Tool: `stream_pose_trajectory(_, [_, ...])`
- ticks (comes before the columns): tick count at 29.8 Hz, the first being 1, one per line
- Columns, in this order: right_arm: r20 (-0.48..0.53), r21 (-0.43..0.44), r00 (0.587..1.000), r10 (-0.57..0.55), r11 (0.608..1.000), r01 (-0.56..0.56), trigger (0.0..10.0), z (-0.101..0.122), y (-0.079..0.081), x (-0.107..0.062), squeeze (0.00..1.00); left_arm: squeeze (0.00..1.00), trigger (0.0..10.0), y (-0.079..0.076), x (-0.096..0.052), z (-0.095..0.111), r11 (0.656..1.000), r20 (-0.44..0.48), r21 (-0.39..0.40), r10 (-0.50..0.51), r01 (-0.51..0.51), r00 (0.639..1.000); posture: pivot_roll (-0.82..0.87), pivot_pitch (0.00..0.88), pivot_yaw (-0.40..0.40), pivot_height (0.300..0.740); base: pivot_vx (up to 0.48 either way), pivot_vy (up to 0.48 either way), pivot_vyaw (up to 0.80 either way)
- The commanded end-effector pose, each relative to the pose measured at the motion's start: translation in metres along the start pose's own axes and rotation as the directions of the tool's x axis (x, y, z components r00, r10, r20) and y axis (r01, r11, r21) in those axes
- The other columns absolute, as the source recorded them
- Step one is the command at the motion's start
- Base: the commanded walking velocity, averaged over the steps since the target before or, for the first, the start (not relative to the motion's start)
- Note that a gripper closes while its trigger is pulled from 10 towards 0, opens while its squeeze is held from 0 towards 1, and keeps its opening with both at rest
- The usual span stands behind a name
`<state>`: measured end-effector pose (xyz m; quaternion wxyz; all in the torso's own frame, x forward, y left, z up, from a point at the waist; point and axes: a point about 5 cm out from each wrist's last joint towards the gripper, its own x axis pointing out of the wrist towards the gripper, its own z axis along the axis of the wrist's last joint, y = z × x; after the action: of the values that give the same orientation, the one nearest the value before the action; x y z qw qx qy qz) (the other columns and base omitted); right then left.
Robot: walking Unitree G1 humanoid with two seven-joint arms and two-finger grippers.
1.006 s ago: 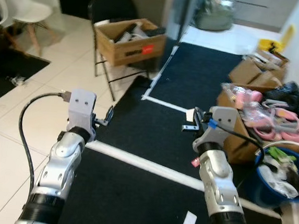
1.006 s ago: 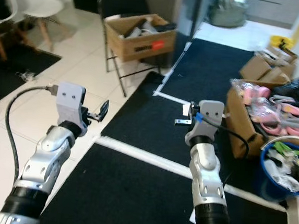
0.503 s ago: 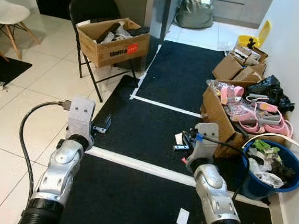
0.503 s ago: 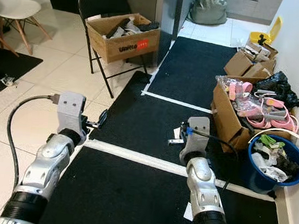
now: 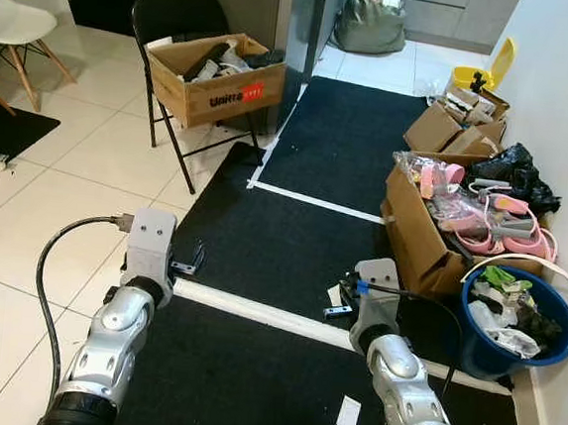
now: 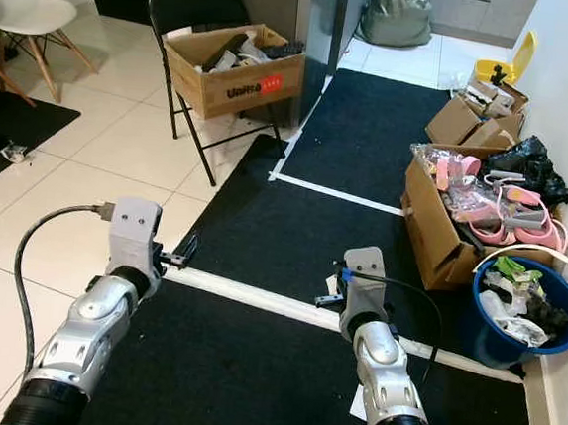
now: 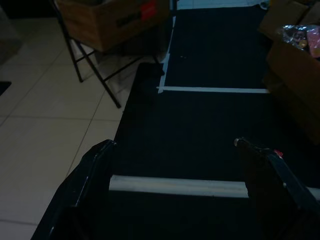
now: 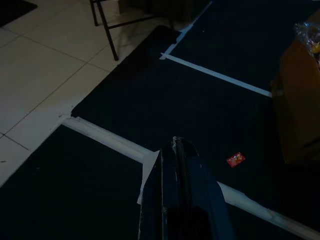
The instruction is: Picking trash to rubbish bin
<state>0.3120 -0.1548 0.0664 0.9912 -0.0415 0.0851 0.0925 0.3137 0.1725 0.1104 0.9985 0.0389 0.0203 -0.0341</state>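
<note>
A blue bin (image 5: 481, 351) full of rubbish stands at the right by the wall. My right gripper (image 5: 335, 309) hangs low over the black mat, left of the bin, above the white stripe (image 5: 255, 311). Its fingers (image 8: 174, 141) are shut, and a white paper scrap (image 5: 333, 294) sticks out beside them (image 8: 149, 172). My left gripper (image 5: 192, 261) is open and holds nothing; its fingers (image 7: 95, 170) frame the mat. On the mat lie a small red wrapper (image 8: 235, 159) and another white paper (image 5: 348, 414) near my right arm.
An open cardboard box (image 5: 411, 234) with pink items stands just left of the bin. Further back are more boxes (image 5: 440, 132) and a black bag (image 5: 512, 165). At the left a black folding chair (image 5: 176, 19) carries a cardboard box (image 5: 215, 72). White tiles lie left of the mats.
The view has swung and steadied over the second. Both arms have come down; my right gripper, still shut on the scrap, now hangs lower, close above the white stripe.
</note>
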Motion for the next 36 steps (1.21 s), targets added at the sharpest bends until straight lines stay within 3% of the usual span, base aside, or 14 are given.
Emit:
stream_pose_trajectory(1, [-0.021,-0.005,1.000,0.008,1.000,-0.008,10.0,-0.007,0.001,-0.001,0.00,0.00,10.0,0.000,-0.002,-0.008,1.000,-0.022,-0.014,0.001,-0.001,1.000,0.02,0.125,0.035,0.740,0.352,0.000,0.00])
stream_pose_trajectory(36, [-0.045,0.037,0.999,-0.014,0.999,0.015,10.0,-0.018,0.003,-0.002,0.00,0.00,10.0,0.000,0.001,-0.006,1.000,-0.007,0.001,-0.003,0.003,1.000,0.03,0.127,0.034,0.740,0.355,0.000,0.00])
